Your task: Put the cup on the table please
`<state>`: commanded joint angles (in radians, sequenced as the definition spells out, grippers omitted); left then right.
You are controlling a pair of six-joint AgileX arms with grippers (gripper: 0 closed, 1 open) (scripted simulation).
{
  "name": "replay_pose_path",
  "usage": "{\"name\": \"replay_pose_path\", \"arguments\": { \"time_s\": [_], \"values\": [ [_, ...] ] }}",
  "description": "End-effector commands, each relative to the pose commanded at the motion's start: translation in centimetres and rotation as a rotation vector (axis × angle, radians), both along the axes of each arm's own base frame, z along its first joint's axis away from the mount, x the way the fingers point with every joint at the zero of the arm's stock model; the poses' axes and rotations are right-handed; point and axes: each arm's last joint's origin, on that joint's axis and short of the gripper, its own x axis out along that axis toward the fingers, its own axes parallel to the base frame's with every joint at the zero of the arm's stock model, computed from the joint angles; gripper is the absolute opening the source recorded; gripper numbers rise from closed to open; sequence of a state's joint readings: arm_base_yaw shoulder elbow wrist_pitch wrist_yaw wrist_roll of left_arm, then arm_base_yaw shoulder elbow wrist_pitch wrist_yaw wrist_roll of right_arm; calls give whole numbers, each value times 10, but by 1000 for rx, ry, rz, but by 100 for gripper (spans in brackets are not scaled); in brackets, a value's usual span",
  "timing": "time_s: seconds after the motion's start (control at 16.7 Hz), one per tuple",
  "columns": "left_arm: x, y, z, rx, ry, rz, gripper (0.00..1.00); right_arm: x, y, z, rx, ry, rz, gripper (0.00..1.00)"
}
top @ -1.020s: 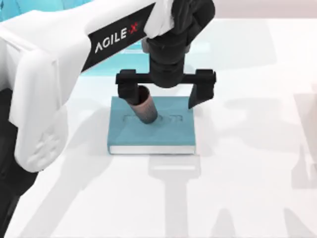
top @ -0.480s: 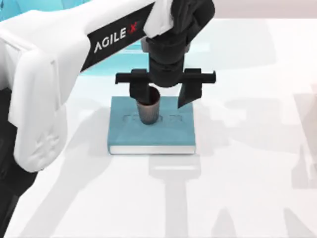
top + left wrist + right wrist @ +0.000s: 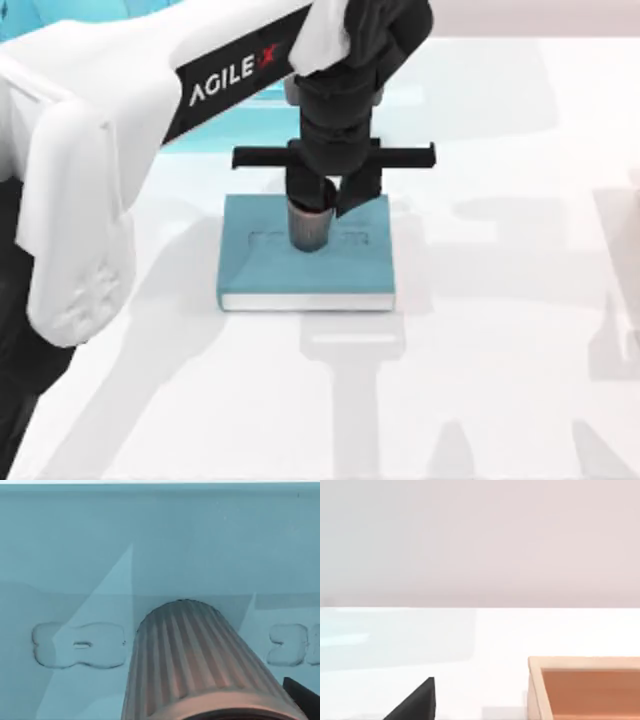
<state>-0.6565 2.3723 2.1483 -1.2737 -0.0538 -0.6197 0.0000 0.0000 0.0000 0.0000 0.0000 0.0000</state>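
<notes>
In the top view, the left hand hangs straight down over the teal book with its fingers clamped on the cup, which stands upright on the book's cover directly beneath the hand, the white desk spreading around the book. In the left wrist view, the ribbed cup rises from the book's embossed cover just below the hand. In the right wrist view, a wooden tray lies on the desk ahead of the right hand, whose state I cannot tell.

A glossy white worktop fills the scene, crossed by faint grey shadow shapes that run toward six o'clock and three o'clock. At eleven o'clock a light-blue shelf unit stands at the far edge, throwing a pale teal reflection on the surface. Behind the worktop rises a plain pinkish-grey wall. An open wooden box with an orange inside sits on the worktop.
</notes>
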Motion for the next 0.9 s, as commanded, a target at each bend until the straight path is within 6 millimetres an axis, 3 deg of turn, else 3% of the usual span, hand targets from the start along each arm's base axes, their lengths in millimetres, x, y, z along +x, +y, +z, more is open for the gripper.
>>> {"name": "replay_pose_path", "arguments": {
  "time_s": [0.54,0.9],
  "values": [
    [-1,-1,-2,15,18,-5,0,0,0,0,0,0,0,100],
    [1,-3,25,2,3,-4,0,0,0,0,0,0,0,100]
  ]
}}
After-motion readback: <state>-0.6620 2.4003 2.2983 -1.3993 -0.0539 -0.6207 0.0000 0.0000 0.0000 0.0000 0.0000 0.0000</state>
